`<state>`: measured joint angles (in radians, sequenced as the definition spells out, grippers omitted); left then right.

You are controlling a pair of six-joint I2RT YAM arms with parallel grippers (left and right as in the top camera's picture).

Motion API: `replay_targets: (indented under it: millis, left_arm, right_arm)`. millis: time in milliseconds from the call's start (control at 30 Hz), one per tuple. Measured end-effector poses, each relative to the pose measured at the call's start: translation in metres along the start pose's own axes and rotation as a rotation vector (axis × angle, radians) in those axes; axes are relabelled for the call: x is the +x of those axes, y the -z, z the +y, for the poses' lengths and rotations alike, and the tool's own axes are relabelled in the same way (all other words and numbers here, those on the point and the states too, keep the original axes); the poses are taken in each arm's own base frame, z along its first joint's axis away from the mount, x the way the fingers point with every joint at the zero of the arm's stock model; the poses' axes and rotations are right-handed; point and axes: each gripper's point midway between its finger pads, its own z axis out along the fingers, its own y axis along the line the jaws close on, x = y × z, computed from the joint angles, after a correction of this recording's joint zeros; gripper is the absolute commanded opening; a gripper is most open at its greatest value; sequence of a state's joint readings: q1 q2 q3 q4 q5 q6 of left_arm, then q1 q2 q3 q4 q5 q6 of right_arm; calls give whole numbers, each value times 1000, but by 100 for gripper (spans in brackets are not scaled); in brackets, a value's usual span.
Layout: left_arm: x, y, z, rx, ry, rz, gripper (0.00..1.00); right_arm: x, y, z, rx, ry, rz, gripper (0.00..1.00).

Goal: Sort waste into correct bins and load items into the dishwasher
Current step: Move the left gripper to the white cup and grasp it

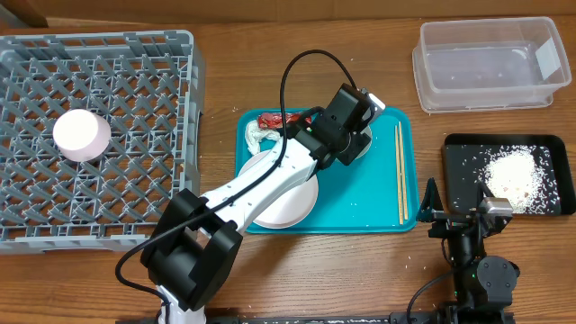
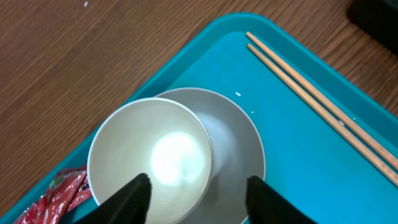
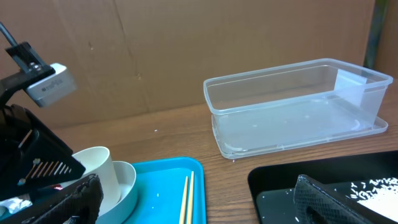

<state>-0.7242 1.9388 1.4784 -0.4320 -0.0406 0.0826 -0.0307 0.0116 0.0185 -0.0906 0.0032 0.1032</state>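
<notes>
1. Standing at the near right of the brown wooden table, the right gripper has its two black fingers spread wide with nothing between them.
2. Large round white plate, lying in the near-left part of the flat teal plastic tray; the left arm crosses above it.
3. Left gripper, over the middle of the teal tray: fingers apart, one above the mouth of the small white cup, the other at the outer side of the round grey-green bowl. Whether either finger presses on them cannot be told.
4. The white cup stands upright inside the grey-green bowl, against one side of it; the bowl rests on the teal tray.
5. Pair of thin wooden chopsticks, lying side by side along the tray's right edge.
6. Crinkled shiny red wrapper and crumpled white tissue wad, side by side in the tray's far-left corner, just beside the bowl.
7. Flat black rectangular tray, right of the teal tray, bearing a heap of loose white grains.
8. Large square grey plastic dish rack with lattice floor, at the left; one round pinkish-white dish sits in it, its kind unclear.
9. Clear colourless rectangular plastic tub, at the far right of the table, well apart from the wrapper and tissue.
</notes>
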Motion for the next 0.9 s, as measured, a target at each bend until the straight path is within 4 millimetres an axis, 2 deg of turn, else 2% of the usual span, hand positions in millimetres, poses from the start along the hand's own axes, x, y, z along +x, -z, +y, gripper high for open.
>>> replay_targets:
  millis: [267, 400, 533, 567, 600, 633, 767, 900]
  left_arm:
    - [7, -7, -3, 12, 0, 22, 52]
    - [16, -19, -4, 15, -1, 48, 44]
    - [16, -22, -5, 19, -2, 46, 31]
    - [15, -22, -5, 22, -2, 44, 24]
    - [15, -22, -5, 23, -3, 44, 11]
    - [15, -22, -6, 25, -4, 44, 4]
    - [13, -22, -6, 25, 0, 34, 4]
    - [1, -22, -5, 22, 43, -11, 4]
  right_arm:
    - [0, 0, 0, 0, 0, 0, 100]
    - [0, 0, 0, 0, 0, 0, 100]
    - [0, 0, 0, 0, 0, 0, 100]
    - [0, 0, 0, 0, 0, 0, 100]
    - [0, 0, 0, 0, 0, 0, 100]
    - [0, 0, 0, 0, 0, 0, 100]
    - [0, 0, 0, 0, 0, 0, 100]
    - [0, 0, 0, 0, 0, 0, 100]
